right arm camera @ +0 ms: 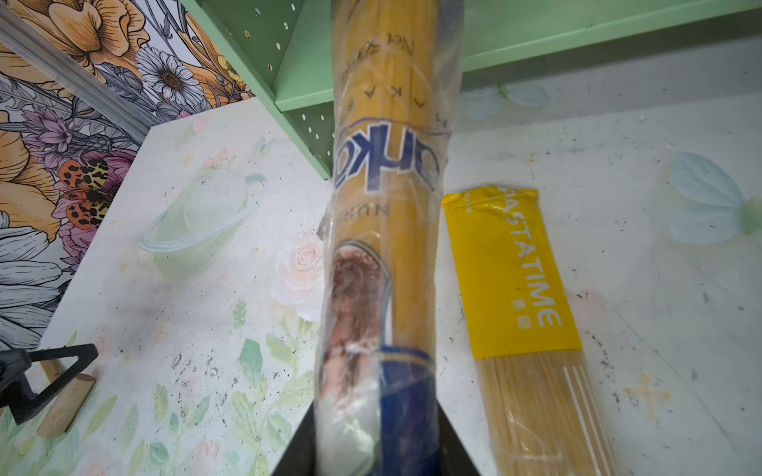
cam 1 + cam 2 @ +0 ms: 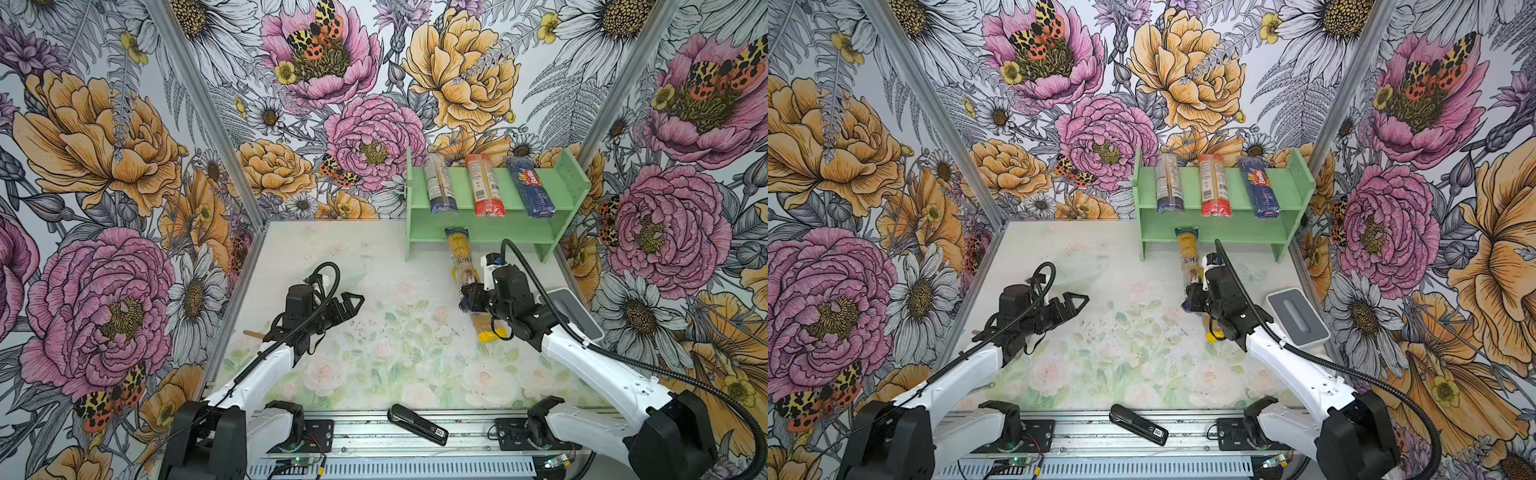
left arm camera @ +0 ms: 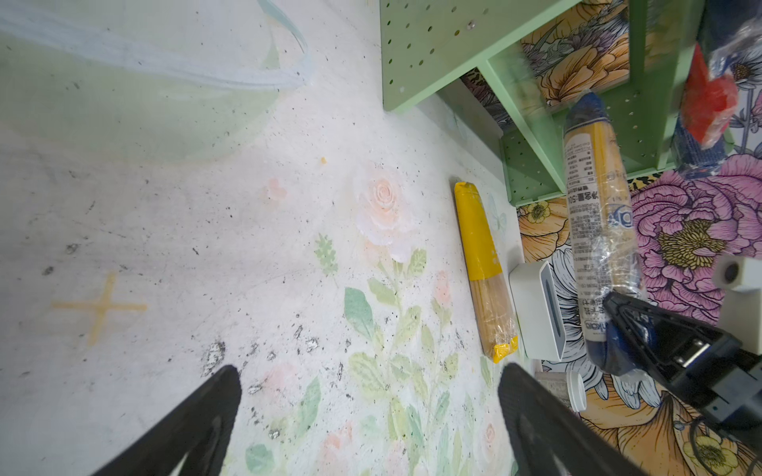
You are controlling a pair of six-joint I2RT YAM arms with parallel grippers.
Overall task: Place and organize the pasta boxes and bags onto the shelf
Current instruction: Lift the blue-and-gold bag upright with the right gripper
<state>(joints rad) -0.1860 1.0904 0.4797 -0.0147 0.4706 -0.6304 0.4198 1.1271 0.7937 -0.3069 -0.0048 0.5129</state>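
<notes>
Our right gripper (image 2: 470,297) clamps the blue-gold windowed spaghetti bag (image 2: 459,258), aimed at the lower tier of the mint-green shelf (image 2: 519,240); next we'd slide it in level.

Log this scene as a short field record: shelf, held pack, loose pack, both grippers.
Top tier of the shelf: clear/dark-blue pack, red-ended pack, dark blue Barilla pack, side by side
Held pack: blue-gold pack, far end at the lower tier's front
Right gripper: shut on the blue-gold pack's near end
Left gripper: jaws open, empty
Loose pack: yellow pack, flat on the table
</notes>
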